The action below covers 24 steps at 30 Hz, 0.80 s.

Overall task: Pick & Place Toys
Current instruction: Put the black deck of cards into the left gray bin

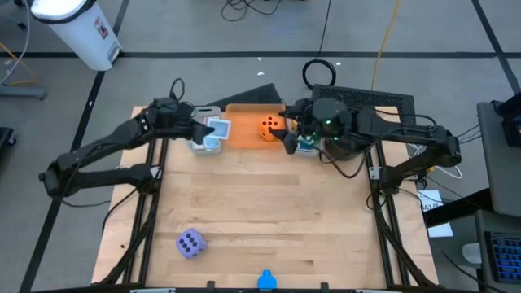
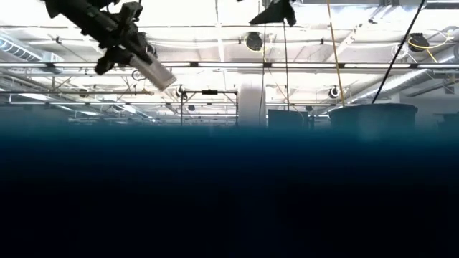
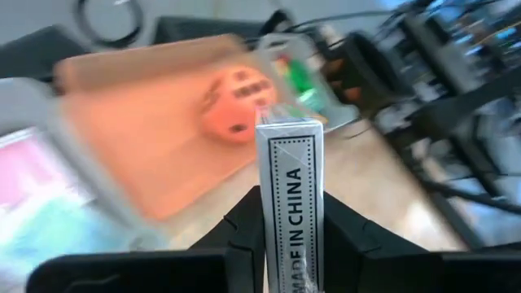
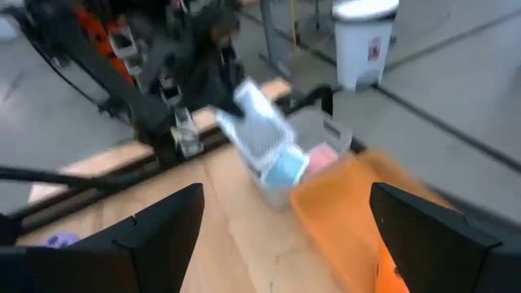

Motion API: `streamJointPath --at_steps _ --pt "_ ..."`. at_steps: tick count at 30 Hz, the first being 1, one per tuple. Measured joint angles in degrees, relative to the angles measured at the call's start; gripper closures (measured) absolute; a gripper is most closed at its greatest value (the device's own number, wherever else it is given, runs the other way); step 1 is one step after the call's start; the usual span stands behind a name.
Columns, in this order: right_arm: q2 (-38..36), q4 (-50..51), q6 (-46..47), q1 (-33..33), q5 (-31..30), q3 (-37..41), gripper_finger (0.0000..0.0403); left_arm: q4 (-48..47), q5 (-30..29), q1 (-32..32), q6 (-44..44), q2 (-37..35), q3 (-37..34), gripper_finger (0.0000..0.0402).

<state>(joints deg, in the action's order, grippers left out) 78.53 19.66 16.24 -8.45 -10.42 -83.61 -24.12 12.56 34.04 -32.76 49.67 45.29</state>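
Note:
My left gripper (image 1: 213, 129) is shut on a thin white card box (image 3: 291, 163) with black print on its narrow edge. It hangs over the grey bin (image 1: 203, 140) at the table's far left, which holds pink and cyan cards (image 4: 289, 169). An orange die (image 1: 271, 126) lies in the orange bin (image 1: 244, 130) beside it. My right gripper (image 4: 285, 236) stands open and raised at the orange bin's right end (image 1: 289, 140), with nothing between its fingers. A purple die (image 1: 190, 242) rests on the table near the front left. My left gripper pinches the card box by its two broad faces, one finger on each, with the printed narrow edge (image 3: 291, 220) showing between them. The fingers come from the table's left, slanting down. The box sticks out past the fingertips (image 4: 259, 129), tilted and lifted clear above the grey bin.
A clear box with small coloured pieces (image 3: 297, 75) stands just right of the orange bin, under my right gripper. A blue object (image 1: 266, 281) sits at the table's front edge. Bare wood (image 1: 269, 203) fills the table's middle.

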Motion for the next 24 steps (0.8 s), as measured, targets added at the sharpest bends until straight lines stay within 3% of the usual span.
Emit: streamJointPath --at_steps 6,11,15,24 --pt "4.0 0.6 3.1 1.6 0.0 0.0 0.0062 -15.5 1.0 8.0 10.7 4.1 9.4 0.0328" --pt "7.8 1.3 4.3 3.0 0.2 0.0 0.0062 -27.7 1.2 14.8 22.1 12.7 20.7 0.0324" --pt "9.5 2.7 5.4 4.3 0.2 0.0 0.0062 -35.6 4.6 19.3 32.2 20.3 27.8 0.0323" --pt "9.5 6.4 5.6 6.7 0.1 0.1 0.0062 -44.3 8.7 26.4 42.1 33.8 32.9 0.0322"
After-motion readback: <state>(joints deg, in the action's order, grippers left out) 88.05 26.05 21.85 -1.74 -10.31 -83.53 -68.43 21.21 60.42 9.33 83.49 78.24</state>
